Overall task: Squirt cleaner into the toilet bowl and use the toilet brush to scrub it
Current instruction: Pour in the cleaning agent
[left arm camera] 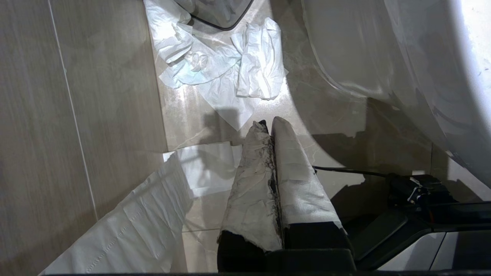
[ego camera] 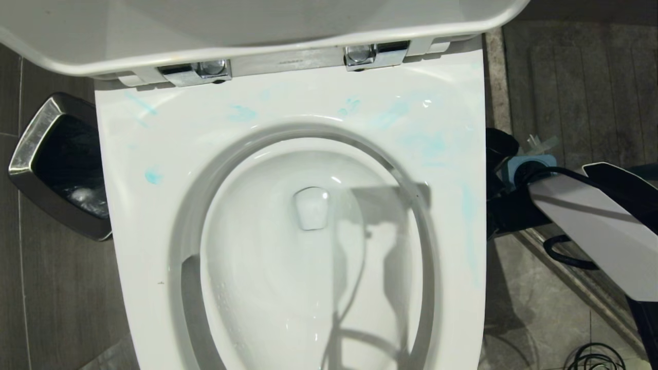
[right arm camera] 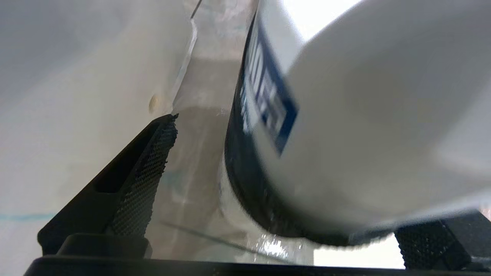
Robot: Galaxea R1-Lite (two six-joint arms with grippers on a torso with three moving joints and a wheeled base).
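Grey tiled floor surrounds the toilet bowl (ego camera: 288, 133) (cleaner (ego camera: 153, 177) smears); right end effector (right arm camera: 284, 184) spread wide, left end effector (left arm camera: 271, 128) clenched.

- The tiled floor (left arm camera: 96, 96) carries the toilet bowl (ego camera: 288, 118).
- A steel waste bin (ego camera: 51, 164) stands just beside it.
- Crumpled white tissues (left arm camera: 230, 65) and a flat paper sheet (left arm camera: 134, 230) lie on the tiles.
- Black cable (ego camera: 596, 357) coils there.

Steel waste bin (ego camera: 56, 164); crumpled tissues (left arm camera: 226, 65) on floor

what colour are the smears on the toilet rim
Pale turquoise-blue smears on the white toilet bowl rim; clearest in the head view.
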